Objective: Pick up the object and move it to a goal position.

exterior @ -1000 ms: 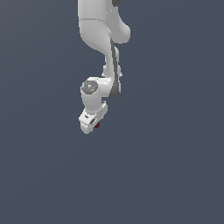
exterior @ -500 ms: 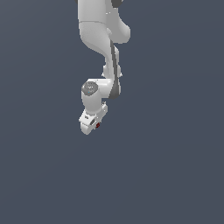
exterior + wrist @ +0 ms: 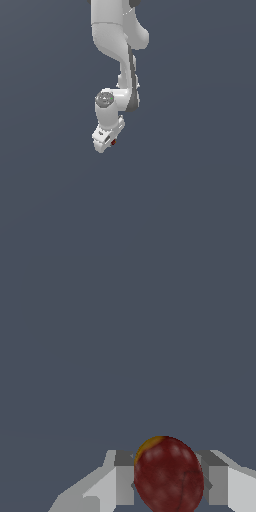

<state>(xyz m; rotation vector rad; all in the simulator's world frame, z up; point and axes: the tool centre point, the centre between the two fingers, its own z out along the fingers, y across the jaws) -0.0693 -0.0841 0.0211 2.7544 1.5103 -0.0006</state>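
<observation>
Between the fingers [image 3: 125,478] of the pincer [image 3: 167,481] sits the object [image 3: 168,474], a dark red blob with a yellow patch, pinched on both sides. Above the pincer rises the white arm [image 3: 117,45]. Around it lies only plain grey ground [image 3: 200,175]; nothing obstructs.
</observation>
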